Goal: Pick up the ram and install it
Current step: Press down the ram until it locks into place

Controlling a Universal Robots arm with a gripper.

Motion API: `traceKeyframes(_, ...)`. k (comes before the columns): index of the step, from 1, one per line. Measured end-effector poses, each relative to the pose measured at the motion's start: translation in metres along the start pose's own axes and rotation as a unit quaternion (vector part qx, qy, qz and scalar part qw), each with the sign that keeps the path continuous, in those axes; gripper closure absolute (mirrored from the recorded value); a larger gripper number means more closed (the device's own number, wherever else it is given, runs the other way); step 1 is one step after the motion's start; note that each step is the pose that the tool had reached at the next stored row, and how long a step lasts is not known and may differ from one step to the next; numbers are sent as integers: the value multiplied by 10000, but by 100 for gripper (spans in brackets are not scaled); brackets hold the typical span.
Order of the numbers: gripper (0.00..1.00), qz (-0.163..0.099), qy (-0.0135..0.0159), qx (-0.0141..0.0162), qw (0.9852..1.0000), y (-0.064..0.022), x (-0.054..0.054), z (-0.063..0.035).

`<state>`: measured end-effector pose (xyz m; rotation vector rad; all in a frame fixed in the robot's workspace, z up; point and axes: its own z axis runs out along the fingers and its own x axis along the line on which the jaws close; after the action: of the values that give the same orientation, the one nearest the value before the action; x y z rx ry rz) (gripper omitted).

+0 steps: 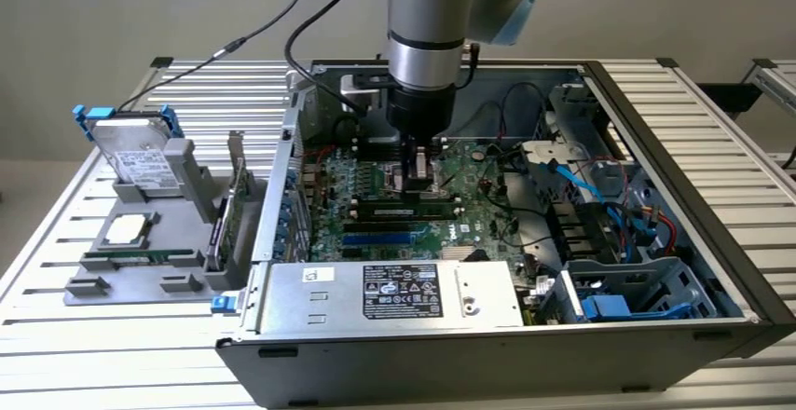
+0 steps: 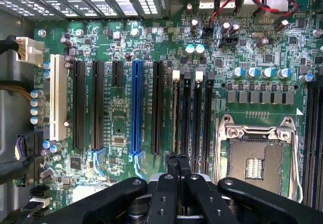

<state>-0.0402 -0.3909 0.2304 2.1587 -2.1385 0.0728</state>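
Hovering low over the green motherboard, the black gripper has jaws shut tight w/ nothing held. Long thin green ram stick lies just beside it, seated in its slot, running across the jaws.

Place: we see a lab or workshop bench | Evidence: slatted aluminium table, opened computer case, industrial robot arm

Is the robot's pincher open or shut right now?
Shut. In the wrist view the gripper has its two fingertips pressed together above the motherboard, beside the black memory slots.
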Motion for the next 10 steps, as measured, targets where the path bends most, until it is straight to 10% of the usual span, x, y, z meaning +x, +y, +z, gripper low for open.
traceKeyframes(10,90,17,8,-2,10000,29,-6,31)
